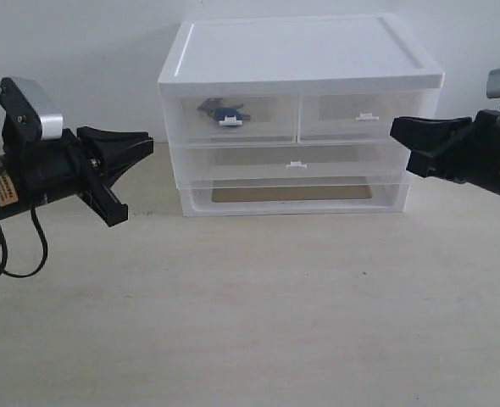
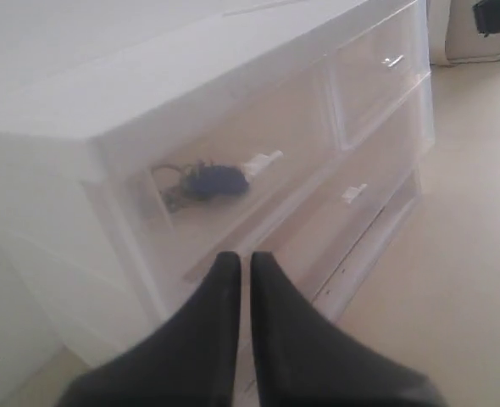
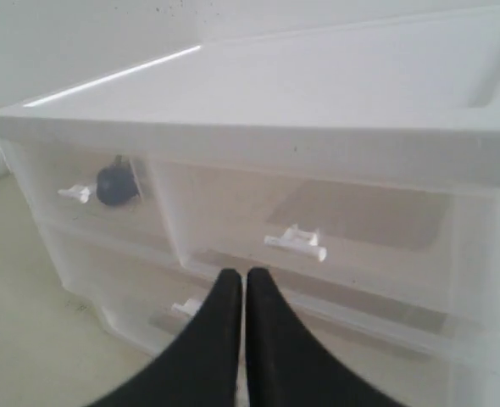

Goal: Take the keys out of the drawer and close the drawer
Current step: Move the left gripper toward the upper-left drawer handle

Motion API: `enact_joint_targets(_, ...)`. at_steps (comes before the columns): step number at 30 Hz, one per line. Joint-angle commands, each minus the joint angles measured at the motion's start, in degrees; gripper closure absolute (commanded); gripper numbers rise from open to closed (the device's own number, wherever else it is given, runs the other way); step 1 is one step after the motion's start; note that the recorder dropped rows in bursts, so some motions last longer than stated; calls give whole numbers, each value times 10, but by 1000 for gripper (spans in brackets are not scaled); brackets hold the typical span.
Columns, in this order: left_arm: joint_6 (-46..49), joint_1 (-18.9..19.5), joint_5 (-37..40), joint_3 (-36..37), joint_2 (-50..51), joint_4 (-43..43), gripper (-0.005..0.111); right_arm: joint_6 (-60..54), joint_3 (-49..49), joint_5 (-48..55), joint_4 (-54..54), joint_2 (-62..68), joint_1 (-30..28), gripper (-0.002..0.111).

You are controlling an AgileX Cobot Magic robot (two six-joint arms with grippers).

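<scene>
Translucent clear plastic drawer [image 1: 233, 117], opaque white smooth unit top [image 1: 297, 49], matt black fingers [image 2: 225, 288], pale matt table [image 1: 250, 322]

I can see the keys [image 1: 223, 110] through the clear front of the drawer [image 1: 267, 127]: a small bunch of grey metal keys on a ring, with a dark blue teardrop fob. They lie flat on the drawer floor, in its middle part and close behind the front wall, the fob just beside the white tab handle [image 1: 230, 121]. From my left wrist view the ring and keys trail away from the fob, further from the handle. The drawer is translucent plastic, half the unit's width, on the left of the top row. It is pushed in, its front level with the drawer next to it.
</scene>
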Motion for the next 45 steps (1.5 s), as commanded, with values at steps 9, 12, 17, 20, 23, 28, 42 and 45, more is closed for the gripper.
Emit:
enact_joint_targets(9, 114, -59, 31, -10, 10, -37, 70, -36, -68, 143, 33, 1, 43, 108)
enact_joint_targets(12, 144, -72, 32, -10, 14, -82, 64, -54, -69, 143, 59, 1, 43, 108)
enact_joint_targets(17, 258, -103, 30, -20, 39, -154, 64, -97, -76, 144, 119, 35, 43, 108)
enact_joint_targets(20, 330, -118, 30, -35, 54, -193, 64, -96, -84, 145, 119, 55, 43, 108)
enact_joint_targets(23, 397, -128, 30, -48, 65, -225, 64, -96, -84, 134, 125, 66, 43, 108)
enact_joint_targets(28, 457, -129, 30, -103, 112, -224, 64, -96, -84, 109, 126, 68, 43, 108)
enact_joint_targets(42, 621, -163, 35, -153, 142, -229, 64, -97, -84, 116, 125, 68, 43, 108)
enact_joint_targets(45, 672, -163, 35, -173, 154, -242, 64, -97, -84, 116, 125, 68, 43, 108)
